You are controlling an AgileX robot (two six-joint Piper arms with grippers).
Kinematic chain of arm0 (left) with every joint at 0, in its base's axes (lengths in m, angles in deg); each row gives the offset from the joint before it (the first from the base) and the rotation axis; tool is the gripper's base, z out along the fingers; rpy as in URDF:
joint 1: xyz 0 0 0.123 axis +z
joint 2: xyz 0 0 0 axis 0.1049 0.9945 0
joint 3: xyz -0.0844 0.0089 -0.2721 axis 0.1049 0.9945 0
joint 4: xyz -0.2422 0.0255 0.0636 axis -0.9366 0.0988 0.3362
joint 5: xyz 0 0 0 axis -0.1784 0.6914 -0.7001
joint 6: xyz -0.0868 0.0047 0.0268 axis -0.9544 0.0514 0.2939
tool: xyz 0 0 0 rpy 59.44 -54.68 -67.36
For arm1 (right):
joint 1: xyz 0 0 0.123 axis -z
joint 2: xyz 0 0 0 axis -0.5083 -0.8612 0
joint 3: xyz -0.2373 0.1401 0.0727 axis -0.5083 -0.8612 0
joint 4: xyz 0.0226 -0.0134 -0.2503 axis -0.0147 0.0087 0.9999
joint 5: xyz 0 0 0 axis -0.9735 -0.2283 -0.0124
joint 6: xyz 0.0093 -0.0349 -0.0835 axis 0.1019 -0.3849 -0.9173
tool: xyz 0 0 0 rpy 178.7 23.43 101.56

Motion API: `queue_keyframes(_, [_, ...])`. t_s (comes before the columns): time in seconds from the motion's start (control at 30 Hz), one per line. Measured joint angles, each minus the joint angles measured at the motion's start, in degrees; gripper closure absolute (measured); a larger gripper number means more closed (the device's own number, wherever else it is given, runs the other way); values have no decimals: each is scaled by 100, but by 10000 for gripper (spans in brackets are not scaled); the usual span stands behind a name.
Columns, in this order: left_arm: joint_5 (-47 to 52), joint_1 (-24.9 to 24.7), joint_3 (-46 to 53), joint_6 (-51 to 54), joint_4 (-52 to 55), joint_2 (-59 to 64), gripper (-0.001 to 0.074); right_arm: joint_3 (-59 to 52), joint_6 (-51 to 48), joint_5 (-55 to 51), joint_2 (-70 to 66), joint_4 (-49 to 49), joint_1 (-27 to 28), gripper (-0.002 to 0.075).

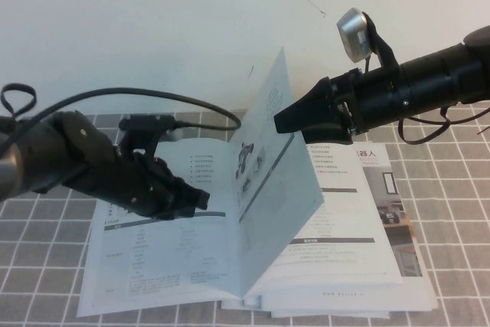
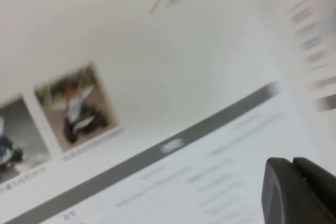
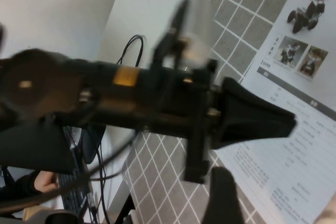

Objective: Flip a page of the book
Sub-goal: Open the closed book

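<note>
Over the grey checked tablecloth (image 1: 46, 227), the thin white glossy booklet (image 1: 337, 266) lies open, and one thin white leaf (image 1: 272, 189) stands nearly upright at the spine, its face with a small wheeled robot and a dark header bar turned toward my left side. My right gripper (image 1: 295, 118) meets that leaf near its upper outer edge from the right; whether its fingers are apart or clamped on the paper I cannot tell. My left gripper (image 1: 197, 199) hovers low over the left-hand page, pressing near it or just above, and its fingers are shut on nothing. I judge the turn to be about halfway: the page is lifted but not yet laid over. Next I should carry the leaf's edge leftward past vertical and lower it flat, clearing my left arm so the page does not catch or crease.
</note>
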Motion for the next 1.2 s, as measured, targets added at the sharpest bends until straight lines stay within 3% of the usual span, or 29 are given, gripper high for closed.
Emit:
queue_keyframes(0.2, [458,-65,106,0,67,-1240,739,0,-3,24,0,-10,-65,265])
queue_keyframes(0.33, [562,-385,504,0,136,-1990,739,0,-13,153,0,-22,-220,266])
queue_keyframes(0.6, [-364,-2034,1565,-387,122,-3336,739,0,-76,278,0,-104,-280,265])
queue_keyframes(0.8, [-1351,-3403,1653,-645,-4,-3232,739,0,-89,278,0,-233,-280,265])
queue_keyframes(0.9, [-1989,-3790,1653,-658,-4,-2913,739,0,-112,278,0,-310,-280,265])
queue_keyframes(1.2, [-3689,-3886,1663,-520,-101,-1568,739,13,-145,96,0,-365,-280,266])
